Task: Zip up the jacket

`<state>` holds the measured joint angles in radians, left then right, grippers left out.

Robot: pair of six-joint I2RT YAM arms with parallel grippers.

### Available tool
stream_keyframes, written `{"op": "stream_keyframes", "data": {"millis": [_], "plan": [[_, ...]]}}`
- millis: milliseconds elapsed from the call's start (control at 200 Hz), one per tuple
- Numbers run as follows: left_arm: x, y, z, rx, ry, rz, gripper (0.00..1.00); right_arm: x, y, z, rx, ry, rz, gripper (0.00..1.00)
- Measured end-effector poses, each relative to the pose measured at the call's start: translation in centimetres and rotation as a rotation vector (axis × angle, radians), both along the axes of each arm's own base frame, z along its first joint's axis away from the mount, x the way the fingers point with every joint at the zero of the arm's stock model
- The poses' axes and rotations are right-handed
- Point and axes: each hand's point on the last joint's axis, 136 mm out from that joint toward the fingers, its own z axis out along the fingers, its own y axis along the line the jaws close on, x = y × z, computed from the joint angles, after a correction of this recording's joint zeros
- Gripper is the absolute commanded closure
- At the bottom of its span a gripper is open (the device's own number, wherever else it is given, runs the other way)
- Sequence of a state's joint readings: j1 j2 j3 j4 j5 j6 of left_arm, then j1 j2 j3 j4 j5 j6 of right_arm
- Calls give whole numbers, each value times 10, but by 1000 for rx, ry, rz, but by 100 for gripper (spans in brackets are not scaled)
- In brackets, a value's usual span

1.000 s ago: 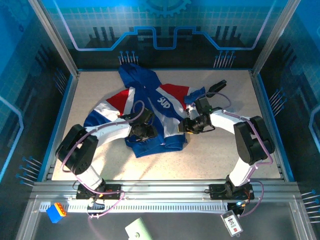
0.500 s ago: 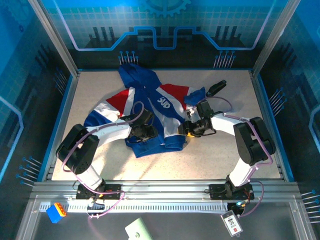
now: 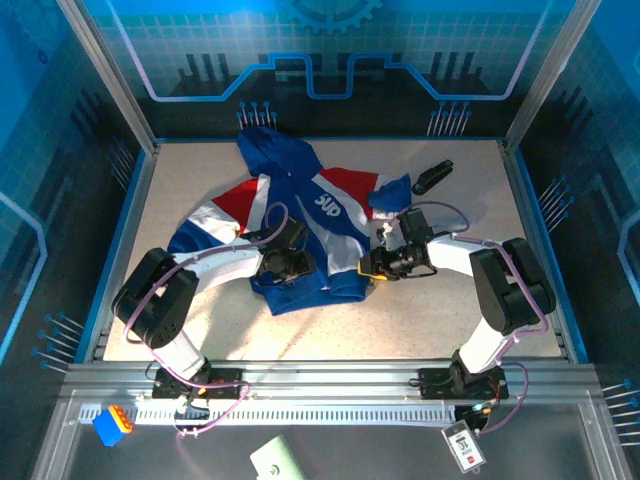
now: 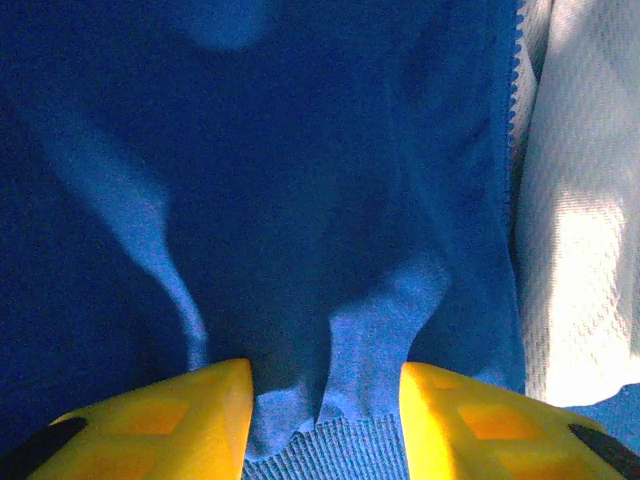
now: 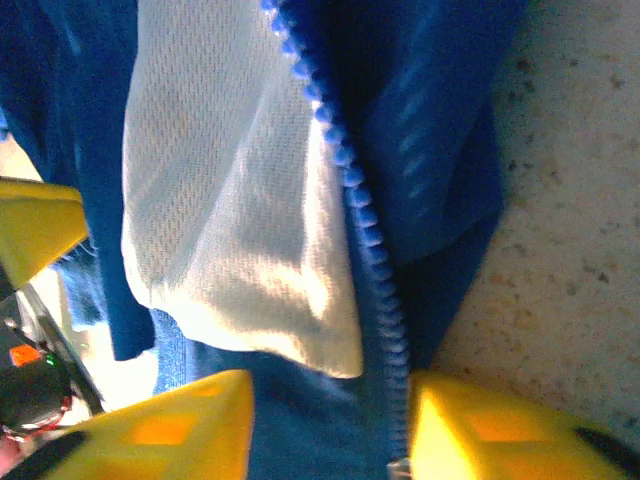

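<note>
Left jaws are pinched on the ribbed hem (image 4: 320, 450) of the royal-blue hooded fabric jacket (image 3: 300, 215) laid at the middle of the counter (image 3: 430, 310). Right jaws are set astride the blue zipper teeth (image 5: 345, 180); a grip cannot be told. Gripping the zipper is judged in hand; next, a firm pinch and a pull toward the hood (image 3: 272, 150) are called for.

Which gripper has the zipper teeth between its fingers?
The right gripper: zipper teeth of the jacket run between its fingers. The left gripper holds plain blue hem.

Matt cloth jacket (image 4: 300, 200), white mesh lining (image 5: 230, 200)
</note>
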<state>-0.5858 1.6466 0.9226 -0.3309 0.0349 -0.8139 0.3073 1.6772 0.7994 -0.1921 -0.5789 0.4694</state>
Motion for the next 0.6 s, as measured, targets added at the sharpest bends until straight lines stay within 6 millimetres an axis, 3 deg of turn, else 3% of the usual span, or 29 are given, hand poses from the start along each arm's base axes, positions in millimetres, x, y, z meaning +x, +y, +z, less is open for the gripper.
{"op": "stream_keyframes", "data": {"millis": [260, 400, 600], "plan": [[0, 1, 0, 4, 0, 1, 57, 4, -3, 37, -1, -109, 1, 89], [0, 1, 0, 5, 0, 2, 57, 7, -4, 45, -21, -130, 7, 97], [1, 2, 0, 11, -5, 5, 57, 7, 2, 56, -80, -146, 45, 100]]}}
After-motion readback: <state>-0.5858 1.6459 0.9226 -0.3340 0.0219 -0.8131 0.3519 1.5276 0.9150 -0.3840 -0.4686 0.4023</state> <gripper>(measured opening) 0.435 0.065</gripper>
